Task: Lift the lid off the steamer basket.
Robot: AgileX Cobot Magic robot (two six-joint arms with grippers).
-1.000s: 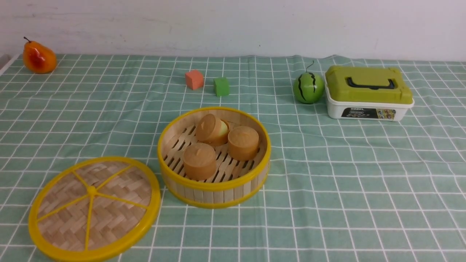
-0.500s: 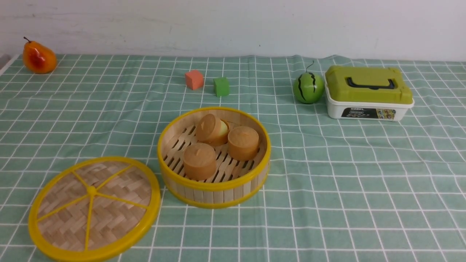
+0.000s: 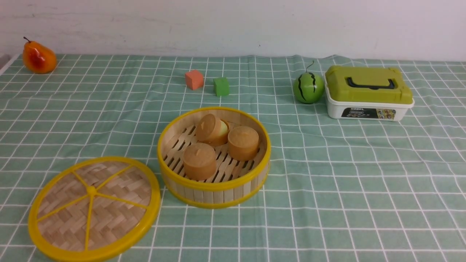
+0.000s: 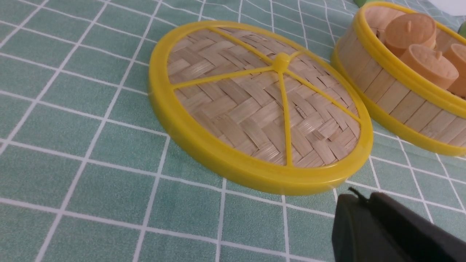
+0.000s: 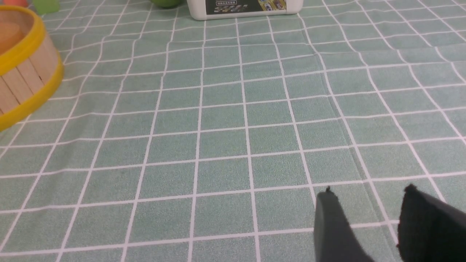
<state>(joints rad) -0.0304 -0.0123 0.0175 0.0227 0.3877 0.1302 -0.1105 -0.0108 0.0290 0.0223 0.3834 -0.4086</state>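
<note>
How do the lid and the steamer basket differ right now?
The lid is a flat woven disc with yellow spokes; the steamer basket has upright slat walls. The lid lies bare on the cloth beside it; the basket sits open, holding three brown buns. Both are round with yellow rims.

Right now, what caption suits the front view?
Woven lid lies flat on the checked cloth, beside the open steamer basket holding three buns.

a plain white wall (image 3: 233, 25) rises behind the green checked tablecloth (image 3: 346, 174).
</note>
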